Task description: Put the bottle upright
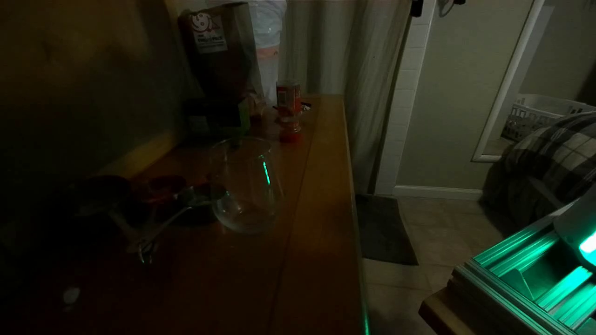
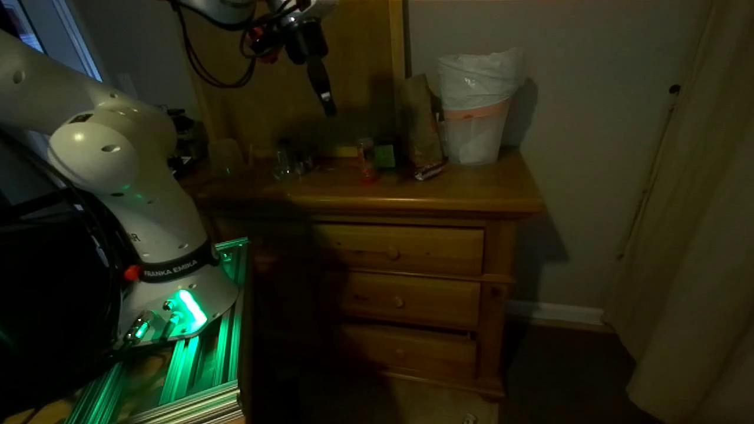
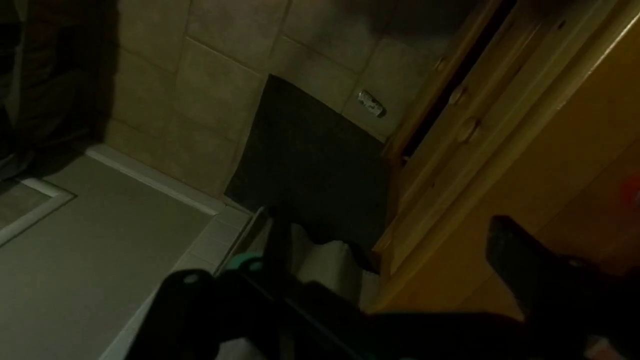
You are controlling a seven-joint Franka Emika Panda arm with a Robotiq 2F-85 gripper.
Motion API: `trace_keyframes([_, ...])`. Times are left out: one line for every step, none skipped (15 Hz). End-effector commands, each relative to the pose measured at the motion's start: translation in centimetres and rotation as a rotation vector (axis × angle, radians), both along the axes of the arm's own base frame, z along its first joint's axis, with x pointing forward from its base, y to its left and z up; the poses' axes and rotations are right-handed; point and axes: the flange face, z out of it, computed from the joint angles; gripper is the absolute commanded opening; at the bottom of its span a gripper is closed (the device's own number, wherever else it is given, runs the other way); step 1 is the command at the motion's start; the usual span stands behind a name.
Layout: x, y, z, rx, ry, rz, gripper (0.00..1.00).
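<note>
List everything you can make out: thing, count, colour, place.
dresser: 1, brown, on floor
bottle: 1, reddish, on dresser
glass: 1, clear, on dresser
cups: several, colours unclear, beside glass
box: 1, dark and green, on dresser
bin: 1, whitish, on dresser
bag: 1, brown, beside bin
wrapper: 1, silvery, by bag
mat: 1, grey, on floor
small item: 1, whitish, by mat
curtain: count unclear, pale, past dresser
cloth: 1, dark plaid, across from dresser
basket: 1, white, within white frame
arm: 1, white, on metal mount
jaws: 1 pair, black, apart, midair
</note>
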Motion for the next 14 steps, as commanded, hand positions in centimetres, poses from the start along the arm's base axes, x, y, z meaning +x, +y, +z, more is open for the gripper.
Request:
trace_keyframes([3.2, 1.7, -4.8, 0.049, 0.049, 0.170, 1.00])
trace_keyframes([3.9, 2.3, -5.8, 0.051, 0.045, 0.226, 1.00])
trace_keyframes([5.0, 3.1, -7.1, 0.049, 0.030, 0.289, 1.00])
trace_keyframes([5.8, 3.7, -8.1, 0.054, 0.023, 0.345, 1.00])
trace_keyframes([6.6, 4.3, -9.0, 0.065, -0.001, 0.399, 1.00])
trace_keyframes([7.3, 4.7, -9.8, 0.075, -0.013, 0.451, 1.00])
trace_keyframes([7.9, 4.7, -10.7, 0.084, -0.028, 0.504, 1.00])
trace_keyframes([8.5, 4.8, -11.4, 0.102, -0.047, 0.552, 1.00])
trace_keyframes([9.0, 4.7, -12.1, 0.115, -0.061, 0.600, 1.00])
trace_keyframes([9.4, 4.7, -12.8, 0.132, -0.078, 0.647, 1.00])
trace_keyframes([9.8, 4.7, -13.5, 0.143, -0.092, 0.694, 1.00])
trace_keyframes([10.2, 4.9, -14.2, 0.151, -0.110, 0.741, 1.00])
trace_keyframes([10.4, 5.4, -15.2, 0.165, -0.122, 0.785, 1.00])
trace_keyframes([10.5, 6.1, -15.8, 0.176, -0.133, 0.828, 1.00])
